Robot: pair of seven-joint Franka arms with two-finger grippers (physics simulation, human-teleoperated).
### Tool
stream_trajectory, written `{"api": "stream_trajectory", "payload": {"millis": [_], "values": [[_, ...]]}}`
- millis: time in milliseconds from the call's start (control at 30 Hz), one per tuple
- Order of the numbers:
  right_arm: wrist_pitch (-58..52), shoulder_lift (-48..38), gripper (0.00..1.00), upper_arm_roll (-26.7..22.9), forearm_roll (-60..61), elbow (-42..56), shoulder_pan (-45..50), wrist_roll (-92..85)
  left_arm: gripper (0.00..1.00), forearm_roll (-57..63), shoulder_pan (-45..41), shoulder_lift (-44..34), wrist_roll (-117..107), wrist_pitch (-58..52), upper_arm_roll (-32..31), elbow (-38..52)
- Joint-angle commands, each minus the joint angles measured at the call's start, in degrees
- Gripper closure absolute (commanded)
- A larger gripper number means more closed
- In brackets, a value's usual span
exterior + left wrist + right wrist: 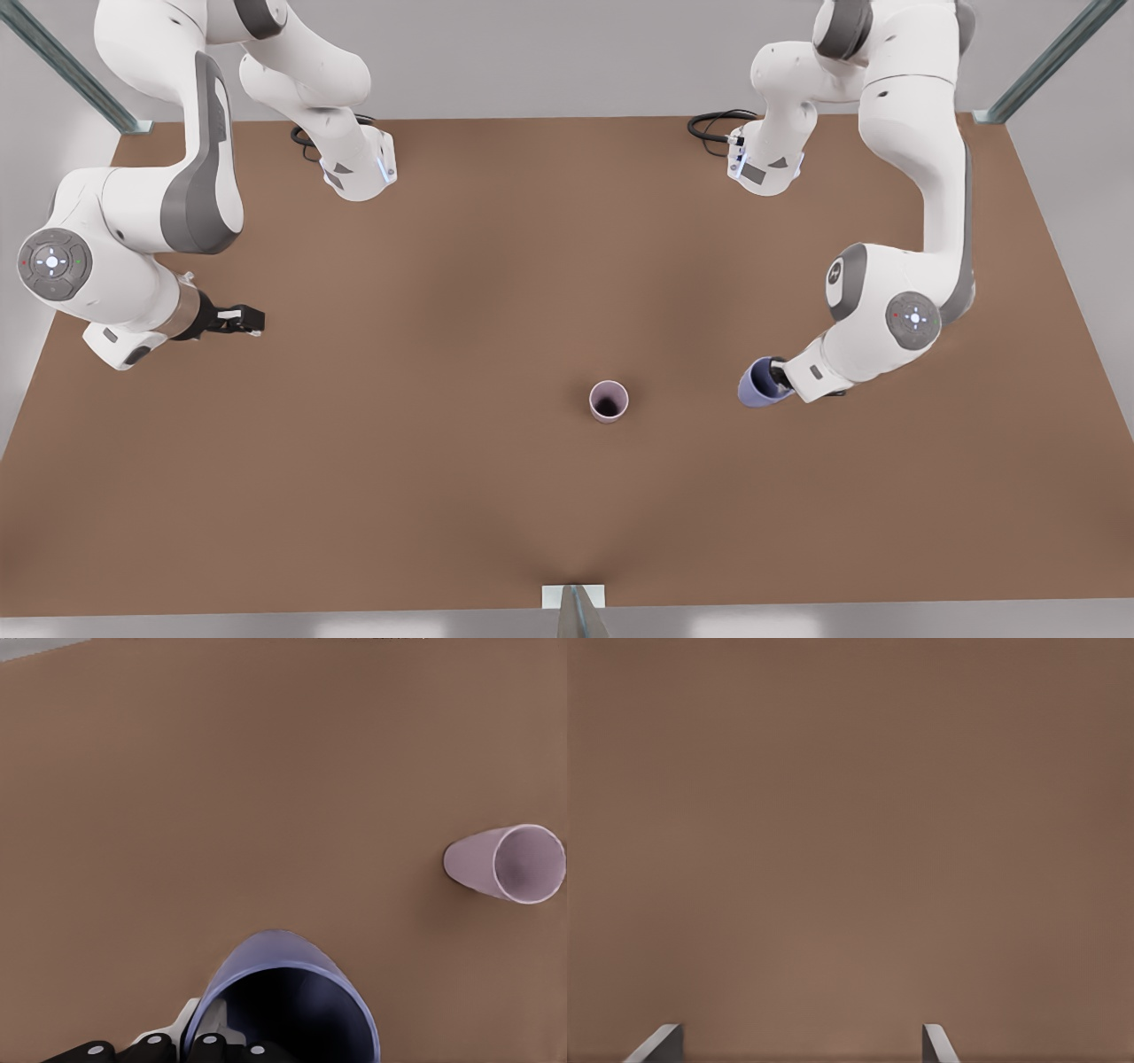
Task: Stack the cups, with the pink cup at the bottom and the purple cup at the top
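Purple cup is what I see pinched at its rim by my left hand, tilted, at the front view's right, well apart from the pink cup standing upright mid-worktop. My right hand waits over bare worktop at the front view's left, fingers spread.

purple cup cut off by wrist view's edge, left tool in plain sight at its rim

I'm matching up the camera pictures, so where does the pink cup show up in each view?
Front view: pink cup stands upright on the table, right of centre.
Left wrist view: pink cup beyond the purple cup held by the left end effector.
Right wrist view: bare table; no pink cup.
Shared landmark: purple cup.
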Motion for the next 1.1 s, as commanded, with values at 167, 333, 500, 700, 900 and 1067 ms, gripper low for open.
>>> {"api": "stream_trajectory", "payload": {"millis": [167,333,500,700,900,1067], "values": [[-0.1,-0.1,0.0,0.0,0.0,0.0,0.0,-0.8,0.79,2.9,-12.7,12.6,-52.4,-11.8,-0.6,18.4],[-0.3,-0.1,0.0,0.0,0.0,0.0,0.0,-0.8,0.79,0.1,-16.3,13.4,-56.1,-5.5,-0.7,18.6],[-0.3,-0.1,0.0,0.0,0.1,0.0,0.0,-0.8,0.79,-1.6,-17.8,15.3,-56.8,0.0,-1.5,18.3],[-0.3,0.0,0.0,0.0,0.1,0.0,0.0,-0.8,0.79,-1.6,-17.8,16.4,-56.6,1.4,-1.5,18.0],[0.0,0.0,0.0,0.0,0.1,0.0,0.0,-0.8,0.79,-1.2,-17.1,16.3,-56.2,2.4,-1.5,17.7],[0.0,0.0,0.0,-0.1,1.4,-0.1,-0.5,-1.5,0.79,-0.1,-16.7,15.9,-55.0,2.3,-1.5,16.3]]}}
